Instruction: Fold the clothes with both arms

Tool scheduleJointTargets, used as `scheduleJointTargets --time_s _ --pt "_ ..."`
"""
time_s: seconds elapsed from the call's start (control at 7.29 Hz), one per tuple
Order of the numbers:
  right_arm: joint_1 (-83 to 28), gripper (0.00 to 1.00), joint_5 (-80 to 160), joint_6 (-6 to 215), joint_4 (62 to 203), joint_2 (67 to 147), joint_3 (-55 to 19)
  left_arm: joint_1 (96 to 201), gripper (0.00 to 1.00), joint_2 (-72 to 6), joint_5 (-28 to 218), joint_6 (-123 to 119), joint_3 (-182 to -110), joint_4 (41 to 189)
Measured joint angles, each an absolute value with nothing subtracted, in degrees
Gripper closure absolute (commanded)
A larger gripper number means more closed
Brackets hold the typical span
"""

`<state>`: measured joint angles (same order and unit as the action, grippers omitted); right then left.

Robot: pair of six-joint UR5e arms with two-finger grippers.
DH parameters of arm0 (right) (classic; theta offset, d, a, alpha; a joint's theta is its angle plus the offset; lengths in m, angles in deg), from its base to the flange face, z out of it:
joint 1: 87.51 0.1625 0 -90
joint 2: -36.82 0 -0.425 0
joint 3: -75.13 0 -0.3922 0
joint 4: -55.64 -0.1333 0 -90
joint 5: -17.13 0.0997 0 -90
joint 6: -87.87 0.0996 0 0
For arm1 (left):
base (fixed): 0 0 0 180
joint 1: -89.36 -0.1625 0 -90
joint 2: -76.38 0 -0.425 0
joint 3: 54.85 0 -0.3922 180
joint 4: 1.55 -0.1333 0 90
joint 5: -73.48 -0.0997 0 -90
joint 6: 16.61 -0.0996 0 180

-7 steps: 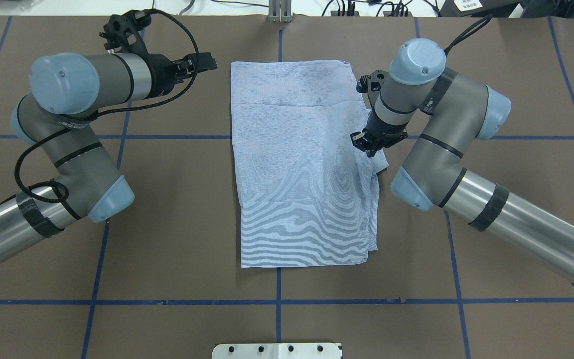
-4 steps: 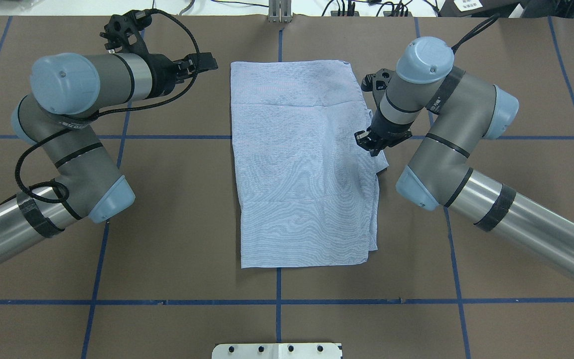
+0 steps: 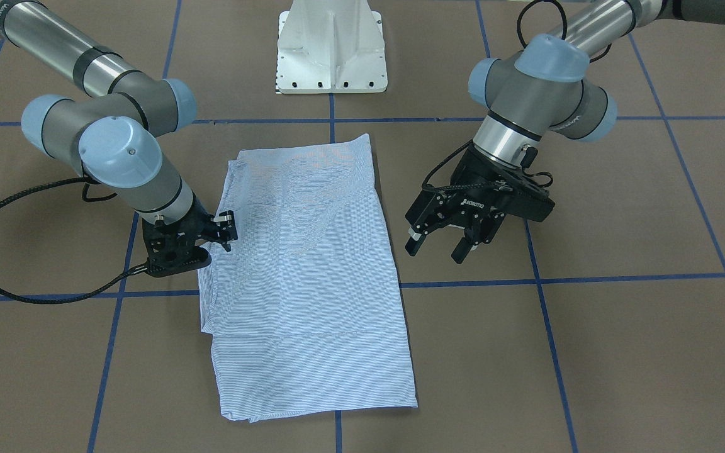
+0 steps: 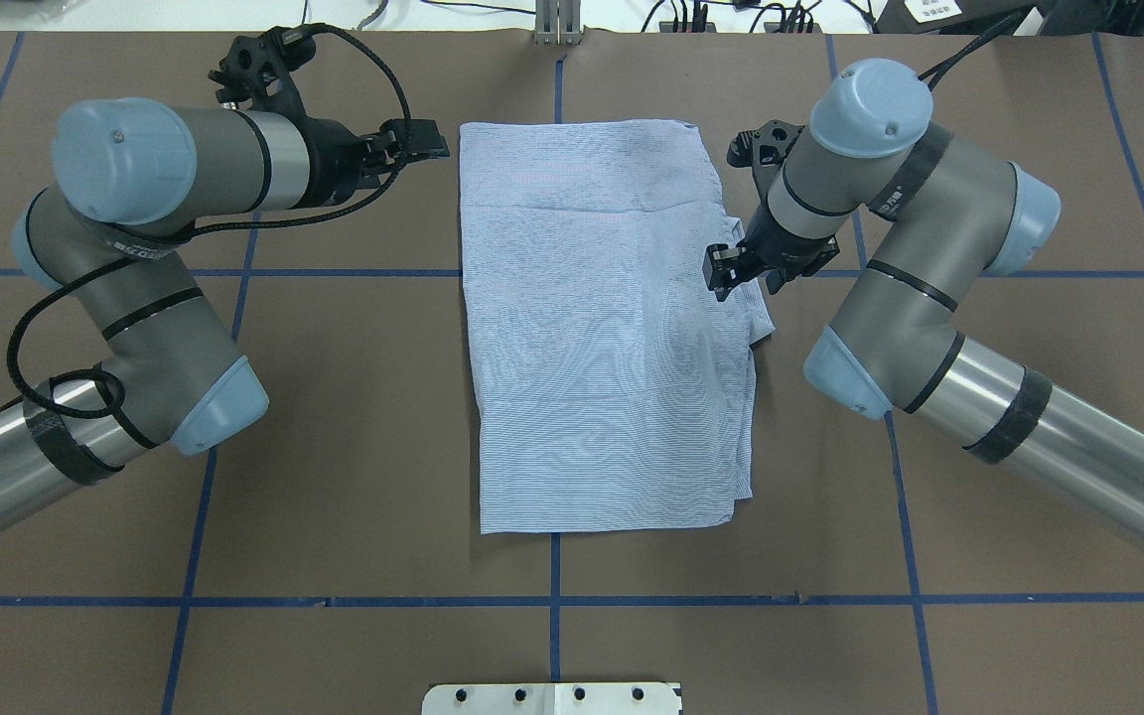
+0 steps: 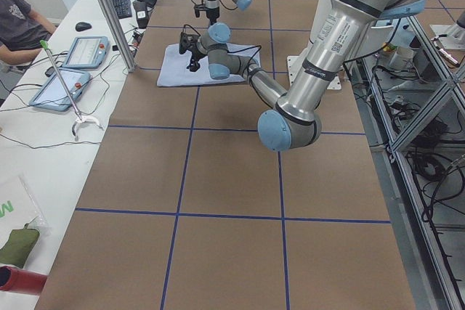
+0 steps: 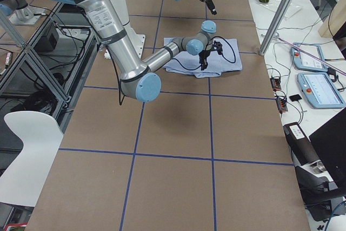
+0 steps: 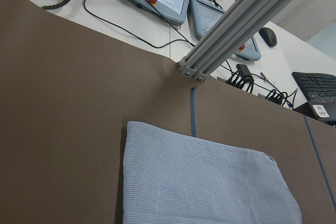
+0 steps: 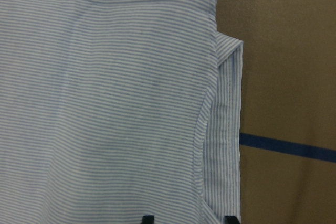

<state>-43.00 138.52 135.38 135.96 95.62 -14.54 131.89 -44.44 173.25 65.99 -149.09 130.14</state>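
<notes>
Judging the step as tidying the stray strip [image 8: 229,145] at the edge of the shirt [image 4: 602,328], which lay folded to a rectangle at mid-frame on the brown table [image 4: 334,477], I had just let go of the cloth and was lifting my right gripper [image 4: 743,283] away, jaws opening. My left gripper [image 3: 436,251] hung spread, right of the cloth in the front view, touching nothing. I counted one shirt, two arms and two grippers.

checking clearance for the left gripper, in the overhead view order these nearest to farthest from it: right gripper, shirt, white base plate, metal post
1. shirt, just beside the left gripper
2. metal post, far table edge
3. right gripper, at the shirt's other side
4. white base plate, near edge
</notes>
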Motion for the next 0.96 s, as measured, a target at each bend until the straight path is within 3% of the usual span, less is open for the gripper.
scheduleJointTargets --time_s 0.55,0.96 --pt "-41.5 0.0 142.1 140.8 135.3 101.7 -24.7 121.7 0.0 -38.2 175.3 76.9 -160.6 124.0" --pt "-41.3 0.0 142.3 145.8 135.3 105.7 -32.2 109.9 0.02 -36.9 167.7 82.0 -161.6 122.5"
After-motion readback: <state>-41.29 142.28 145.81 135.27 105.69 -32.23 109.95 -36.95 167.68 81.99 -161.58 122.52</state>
